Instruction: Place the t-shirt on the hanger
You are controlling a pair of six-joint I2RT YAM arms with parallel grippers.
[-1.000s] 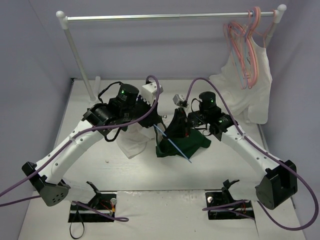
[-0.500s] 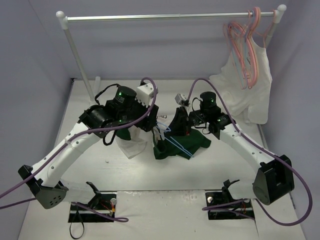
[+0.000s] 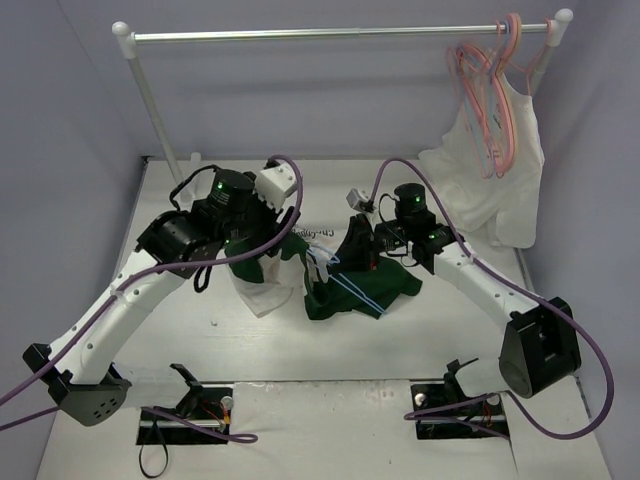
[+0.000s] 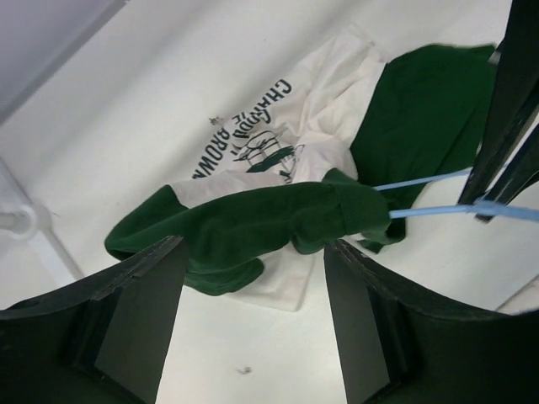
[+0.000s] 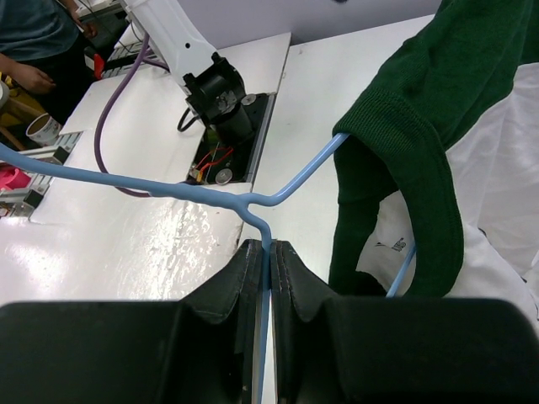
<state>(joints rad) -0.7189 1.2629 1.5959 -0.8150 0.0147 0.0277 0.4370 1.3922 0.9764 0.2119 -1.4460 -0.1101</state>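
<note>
The t-shirt lies crumpled mid-table, white body with dark green sleeves and printed chest text. One arm of the light-blue hanger runs into the green fabric. My right gripper is shut on the hanger's stem just below the fork, and the other arm sticks out bare. My left gripper hovers open above the shirt; its fingers stand wide apart with nothing between them.
A clothes rail spans the back. Pink hangers and a white sleeveless top hang at its right end. The rail's left post stands behind my left arm. Cable mounts sit at the near edge.
My left gripper has opened and let go of the t-shirt, and the left arm has drawn back to the left. The right gripper keeps its hold on the hanger.
</note>
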